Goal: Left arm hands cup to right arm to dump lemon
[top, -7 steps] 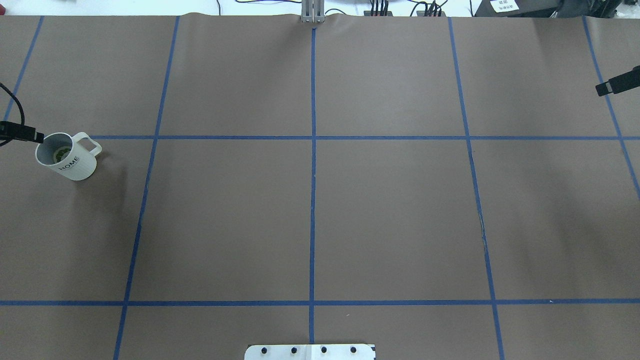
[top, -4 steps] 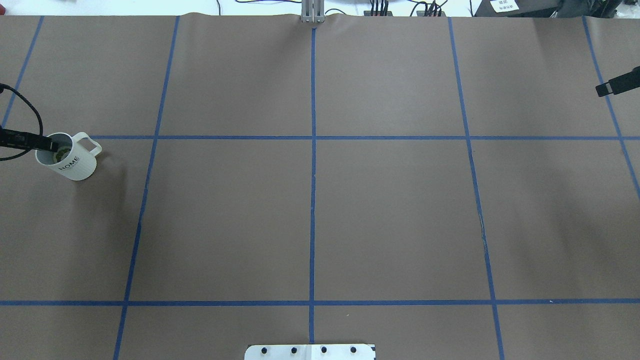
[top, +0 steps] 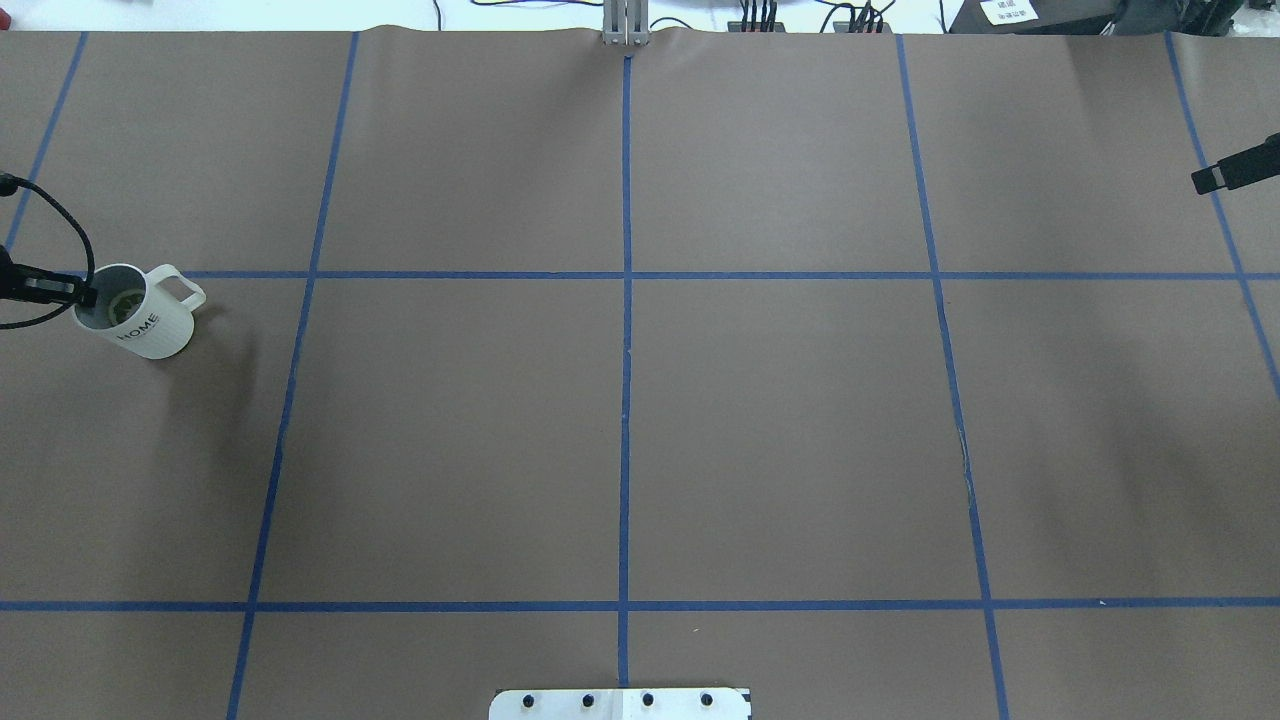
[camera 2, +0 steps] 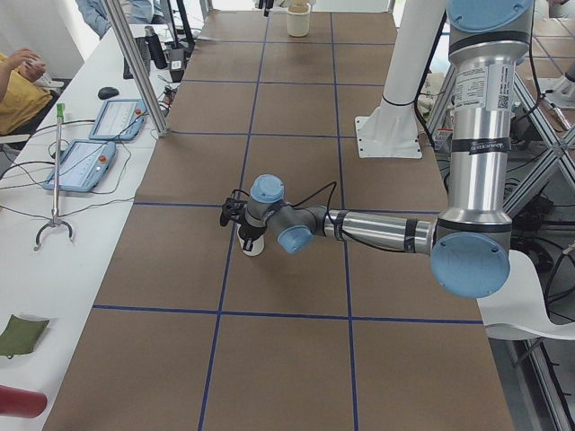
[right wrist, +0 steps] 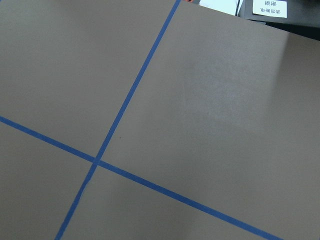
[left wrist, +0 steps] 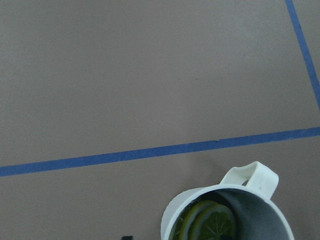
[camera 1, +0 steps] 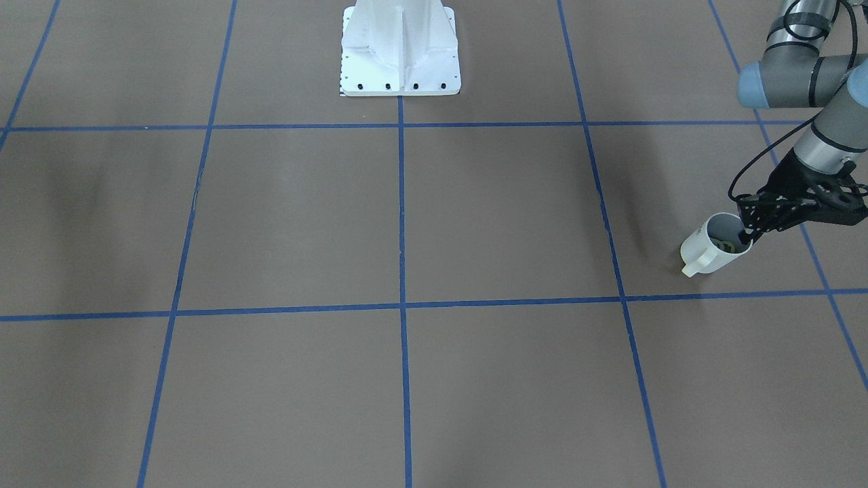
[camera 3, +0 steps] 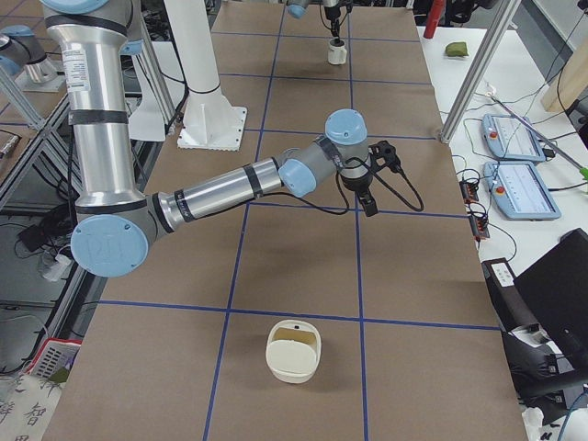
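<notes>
The white "HOME" cup (top: pixel 150 325) stands upright at the table's far left, its handle pointing right; it also shows in the front view (camera 1: pixel 708 257) and the left wrist view (left wrist: pixel 250 210). The lemon (left wrist: pixel 207 225), sliced and yellow-green, lies inside it (top: pixel 127 303). My left gripper (top: pixel 82 296) reaches in from the left and is closed on the cup's near rim, one finger (camera 1: pixel 746 237) inside the cup. My right gripper (top: pixel 1228 172) is open and empty at the far right edge, well above the table (camera 3: pixel 367 197).
The white robot base (camera 1: pixel 400 47) stands at the middle of the near edge. A cream bin (camera 3: pixel 294 349) sits on the table's right end. An operators' bench with tablets (camera 2: pixel 90 144) runs along the far side. Blue tape lines grid the brown surface.
My left gripper dipped a finger into the cup, then drew back left onto the rim. The cup shifted slightly. The right gripper has not moved.
</notes>
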`<state>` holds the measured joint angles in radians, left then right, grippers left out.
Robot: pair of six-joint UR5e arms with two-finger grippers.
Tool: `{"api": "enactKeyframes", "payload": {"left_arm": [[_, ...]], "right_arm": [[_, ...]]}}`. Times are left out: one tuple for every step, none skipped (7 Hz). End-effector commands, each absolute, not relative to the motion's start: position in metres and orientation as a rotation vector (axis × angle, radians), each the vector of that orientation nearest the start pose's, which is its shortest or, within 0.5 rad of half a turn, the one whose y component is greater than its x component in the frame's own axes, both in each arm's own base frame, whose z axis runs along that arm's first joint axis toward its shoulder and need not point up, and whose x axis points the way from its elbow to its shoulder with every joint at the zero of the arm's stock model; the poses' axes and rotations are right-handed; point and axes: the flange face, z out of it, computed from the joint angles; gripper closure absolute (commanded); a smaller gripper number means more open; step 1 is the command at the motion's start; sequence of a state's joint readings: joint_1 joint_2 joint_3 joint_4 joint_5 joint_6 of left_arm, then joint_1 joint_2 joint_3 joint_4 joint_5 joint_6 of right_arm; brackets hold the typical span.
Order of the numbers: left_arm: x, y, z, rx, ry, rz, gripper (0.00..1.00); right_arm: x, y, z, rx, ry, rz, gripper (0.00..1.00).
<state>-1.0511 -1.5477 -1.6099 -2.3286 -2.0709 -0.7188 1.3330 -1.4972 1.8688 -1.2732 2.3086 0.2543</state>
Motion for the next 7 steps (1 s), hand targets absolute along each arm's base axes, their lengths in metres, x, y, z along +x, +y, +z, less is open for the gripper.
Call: {"api": "enactKeyframes", "payload": {"left_arm": [[0.174, -0.482, 0.565, 0.352, 0.828, 0.007, 1.0], [0.171, -0.476, 0.544, 0.322, 0.907, 0.036, 1.0], [0.148, -0.483, 0.53, 0.34, 0.937, -0.003, 1.0], [0.145, -0.489, 0.517, 0.336, 0.957, -0.058, 1.0], [0.151, -0.503, 0.478, 0.298, 1.028, -0.215, 1.0], [0.158, -0.514, 0.438, 0.262, 1.099, -0.34, 1.0], [0.164, -0.528, 0.393, 0.21, 1.158, -0.46, 1.0]], "right_arm": [[-0.058, -0.522, 0.438, 0.452, -0.843, -0.237, 0.01], [-0.059, -0.527, 0.428, 0.471, -0.844, -0.246, 0.01], [-0.06, -0.533, 0.418, 0.531, -0.841, -0.267, 0.01], [-0.061, -0.538, 0.418, 0.687, -0.852, -0.32, 0.01], [-0.064, -0.542, 0.431, 0.8, -0.873, -0.361, 0.01], [-0.077, -0.544, 0.429, 0.832, -0.883, -0.391, 0.02], [-0.091, -0.551, 0.409, 0.876, -0.87, -0.411, 0.05]]}}
